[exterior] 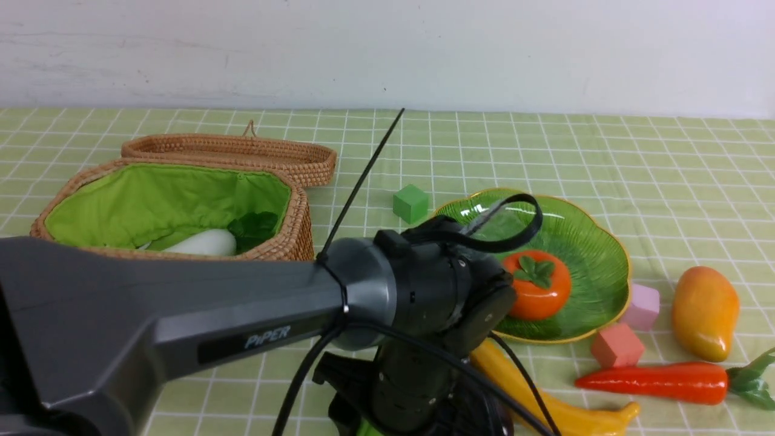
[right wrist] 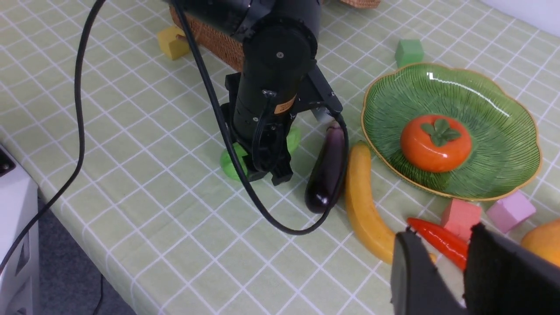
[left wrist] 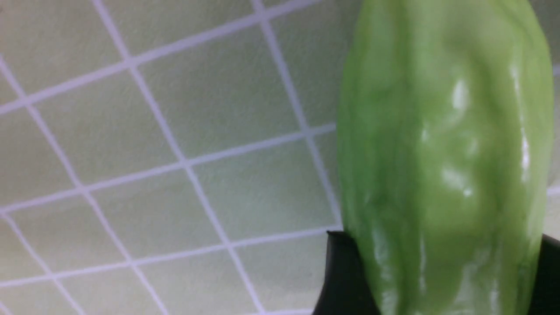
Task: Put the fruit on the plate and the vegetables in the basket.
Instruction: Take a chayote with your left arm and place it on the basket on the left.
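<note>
The basket point(exterior: 300, 225) is sitting left and farther back; the left tool point(right wrist: 267, 174) is straddling the gourd point(left wrist: 442, 144) lying on the bench point(right wrist: 131, 175), jaws touching both flanks across its long axis. The right tool point(right wrist: 455, 245) is hanging narrowly parted, empty.

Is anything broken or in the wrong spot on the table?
Nothing looks broken or spilled. The persimmon sits on the plate and the radish lies in the basket, where they belong. The banana, eggplant, carrot and mango just lie unsorted on the tablecloth.
</note>
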